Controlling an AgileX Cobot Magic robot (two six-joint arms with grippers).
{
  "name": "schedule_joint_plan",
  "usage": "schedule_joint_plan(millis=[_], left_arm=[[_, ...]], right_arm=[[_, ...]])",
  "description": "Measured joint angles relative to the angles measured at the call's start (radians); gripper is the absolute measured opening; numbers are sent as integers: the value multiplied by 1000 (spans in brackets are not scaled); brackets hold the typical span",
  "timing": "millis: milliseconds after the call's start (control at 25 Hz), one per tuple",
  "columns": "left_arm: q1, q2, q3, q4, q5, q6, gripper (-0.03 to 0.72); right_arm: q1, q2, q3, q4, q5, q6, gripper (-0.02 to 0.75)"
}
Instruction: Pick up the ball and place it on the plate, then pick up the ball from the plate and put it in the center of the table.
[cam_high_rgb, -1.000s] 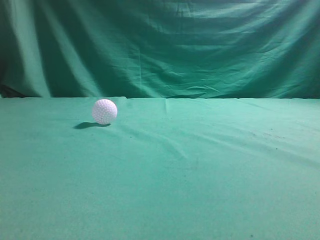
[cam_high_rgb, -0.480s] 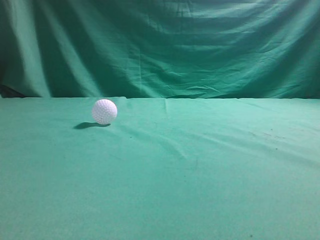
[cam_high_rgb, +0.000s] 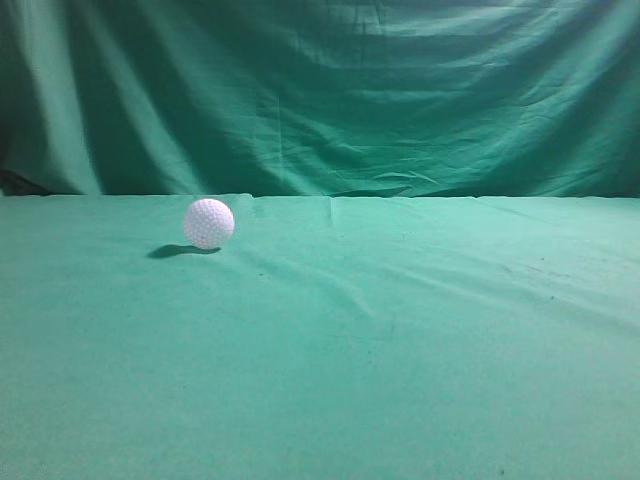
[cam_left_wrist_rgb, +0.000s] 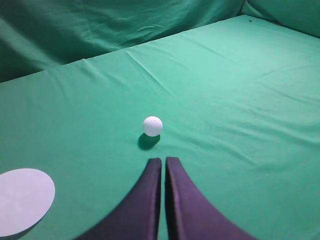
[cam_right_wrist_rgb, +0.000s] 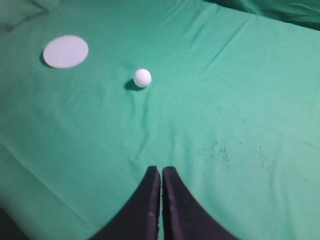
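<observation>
A small white dimpled ball (cam_high_rgb: 208, 223) sits on the wrinkled green cloth surface (cam_high_rgb: 400, 340), left of middle in the exterior view, casting a dark shadow. A flat round white plate (cam_left_wrist_rgb: 22, 200) lies well apart from it. Open cloth surrounds both. The left gripper (cam_left_wrist_rgb: 163, 162) and right gripper (cam_right_wrist_rgb: 161, 170) each hover with dark curved jaws pressed together, holding nothing.

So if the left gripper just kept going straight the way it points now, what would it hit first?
Most likely the ball. In the left wrist view the shut left gripper points almost straight at it, with only bare green cloth between. The ball sits slightly left of the line, so a near miss is possible.
</observation>
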Motion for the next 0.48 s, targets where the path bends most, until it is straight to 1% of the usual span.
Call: schedule_joint_plan(millis=[240,400,480], left_arm=[[0,0,0,15,8,-11,0],[0,0,6,15,10,-11,0],[0,0,30,11,6,-11,0]], right_arm=[[0,-197,160,0,-76,24,0],[0,-270,249,0,-121,26,0],[0,-283,287,1,-151,29,0]])
